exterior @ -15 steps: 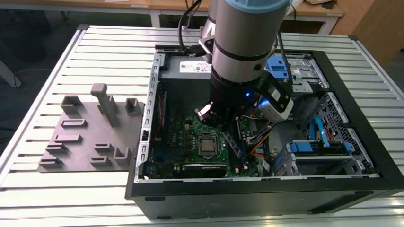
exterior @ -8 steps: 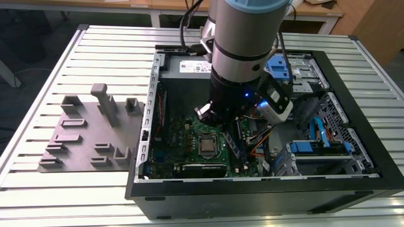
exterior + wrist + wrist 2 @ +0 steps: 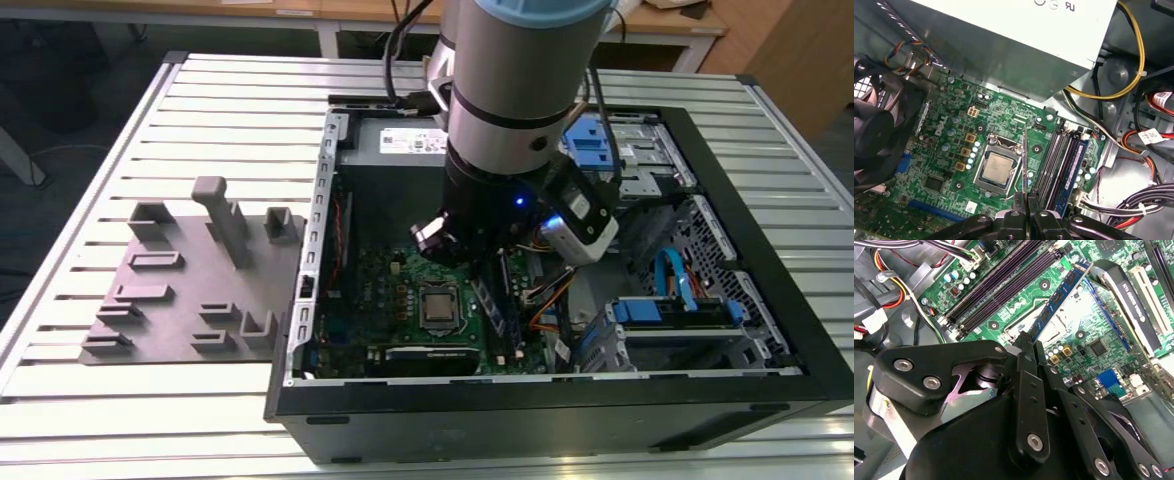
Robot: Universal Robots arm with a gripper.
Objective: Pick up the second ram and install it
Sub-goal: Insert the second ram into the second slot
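**Second ram (image 3: 1064,290) pinched in gripper (image 3: 1026,342), over the board**

Second ram: a long, thin, flat memory stick, a dark blue-black board with a row of black chips. It is held by one end in the black metal gripper. The jaws are pressed against its two flat faces.

In the first wrist view the second ram (image 3: 1025,160) shows edge-on, as a thin line running out from the gripper (image 3: 1026,202).

Position: over the green printed motherboard (image 3: 949,150). It sits between the square metal processor socket with its silver chip (image 3: 995,167) and the bank of long black memory slots (image 3: 1056,165). It runs roughly parallel to the slots and is not seated in any of them. Whether its lower edge touches the board: cannot tell.

On the side of the bank away from the socket, one slot carries a blue-edged installed stick (image 3: 1075,167).

Around the board:
- A round black fan (image 3: 874,135) sits at the board edge opposite the slots.
- A pale grey metal power supply box (image 3: 1004,45) lies along another board edge.
- Yellow, red and black wire bundles (image 3: 1126,75) run past the slot side.

Exterior view:
- The grey robot arm with a light blue cap (image 3: 514,110) reaches down into the open black computer case (image 3: 561,405).
- The case lies on its side on the slatted pale metal bench (image 3: 200,110), toward the bench edge at the exterior view's right.
- The motherboard (image 3: 400,280) lies flat in the bottom of the case.
- A grey plastic tray with upright blocks (image 3: 174,290) lies on the bench just beside the case, toward the edge at the exterior view's left.
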